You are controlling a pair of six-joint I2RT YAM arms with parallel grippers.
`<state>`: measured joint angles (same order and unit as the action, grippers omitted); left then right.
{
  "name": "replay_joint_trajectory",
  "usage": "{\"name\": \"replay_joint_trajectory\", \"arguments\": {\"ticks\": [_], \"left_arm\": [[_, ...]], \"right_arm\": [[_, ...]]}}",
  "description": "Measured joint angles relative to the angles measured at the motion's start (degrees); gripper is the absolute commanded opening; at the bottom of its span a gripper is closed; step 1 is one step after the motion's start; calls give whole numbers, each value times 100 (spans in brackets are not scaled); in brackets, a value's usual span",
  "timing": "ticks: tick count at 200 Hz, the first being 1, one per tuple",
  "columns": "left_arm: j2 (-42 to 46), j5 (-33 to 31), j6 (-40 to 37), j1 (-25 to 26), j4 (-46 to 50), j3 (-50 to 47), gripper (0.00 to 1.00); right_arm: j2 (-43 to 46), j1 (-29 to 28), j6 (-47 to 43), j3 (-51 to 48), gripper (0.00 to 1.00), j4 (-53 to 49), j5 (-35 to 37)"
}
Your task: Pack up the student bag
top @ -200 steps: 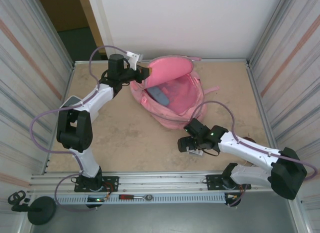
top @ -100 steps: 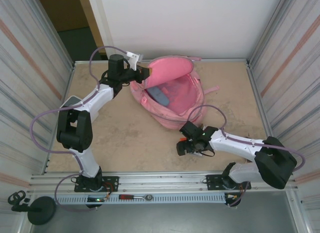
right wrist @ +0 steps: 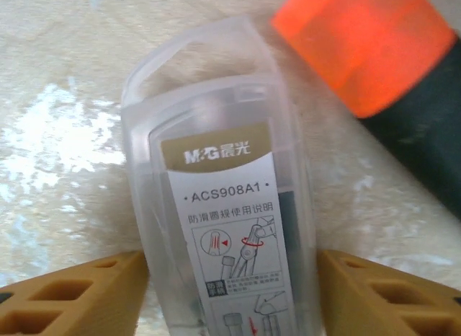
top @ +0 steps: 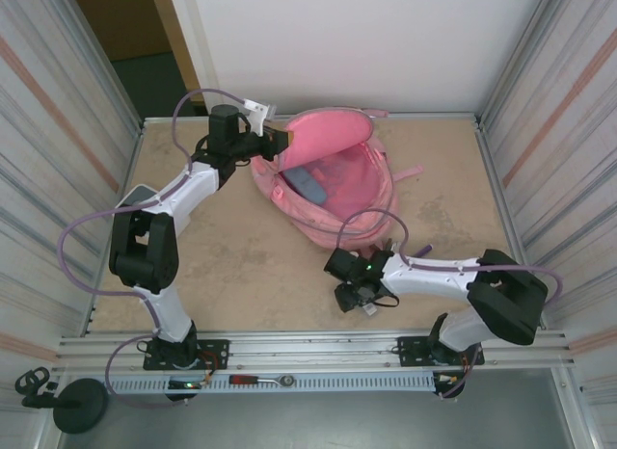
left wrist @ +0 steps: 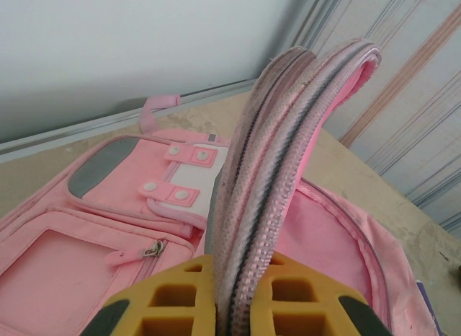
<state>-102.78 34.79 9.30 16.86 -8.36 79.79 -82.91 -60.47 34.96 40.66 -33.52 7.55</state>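
As its arm stretches low, the right gripper (top: 357,298) straddles a clear case (right wrist: 223,206).

desk (top: 251,266): beige and mottled with pale worn patches; a metal rail runs along the bottom of the overhead frame.
backpack (top: 333,184): pink, lying open at upper centre of the overhead frame, near the far edge.
case (right wrist: 223,199): clear plastic with a printed label, flat on the desk, centre of the right wrist frame.
stick (right wrist: 364,44): orange and dark, upper right there, just beside the case.
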Motion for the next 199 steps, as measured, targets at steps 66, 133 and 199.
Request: {"name": "replay_joint_trajectory", "arguments": {"ticks": [66,133,199], "left_arm": [[0,0,-2,2,2,0,0],[0,24,-2,0,0,0,0],[0,81,0,17,0,0,0]], "right_arm": [[-205,-474,-422,555,29,140,-168],[649,1471,-896,1823,30,538,-1513],[-1296,3324,-1069,3506,34,955,-2103]]}}
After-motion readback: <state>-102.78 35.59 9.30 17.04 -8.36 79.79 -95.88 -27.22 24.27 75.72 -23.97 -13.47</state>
